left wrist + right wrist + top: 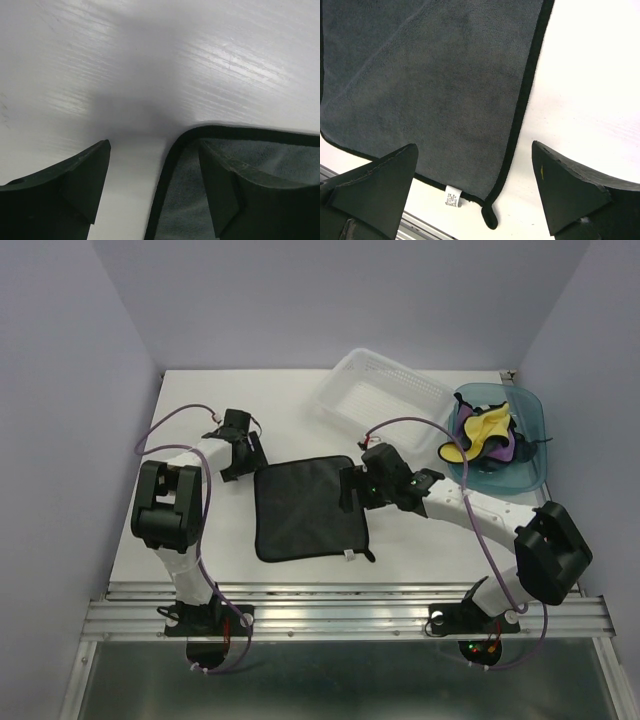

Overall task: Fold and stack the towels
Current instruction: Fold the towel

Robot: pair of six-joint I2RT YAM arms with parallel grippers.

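Note:
A dark slate blue towel (306, 507) lies spread flat in the middle of the table. My left gripper (245, 452) is open at the towel's far left corner; in the left wrist view its jaws straddle the towel's black-edged corner (175, 150). My right gripper (352, 490) is open over the towel's right edge (522, 105); a white label (452, 196) and a small loop show near the towel's near right corner. Yellow (484, 426) and purple (497, 448) towels lie crumpled in the teal bin (534, 415). The bright blue towel is not visible.
A white slotted basket (378, 390) stands at the back, right of centre, beside the teal bin at the back right. A metal rail (350, 612) runs along the table's near edge. Purple cables loop above both arms.

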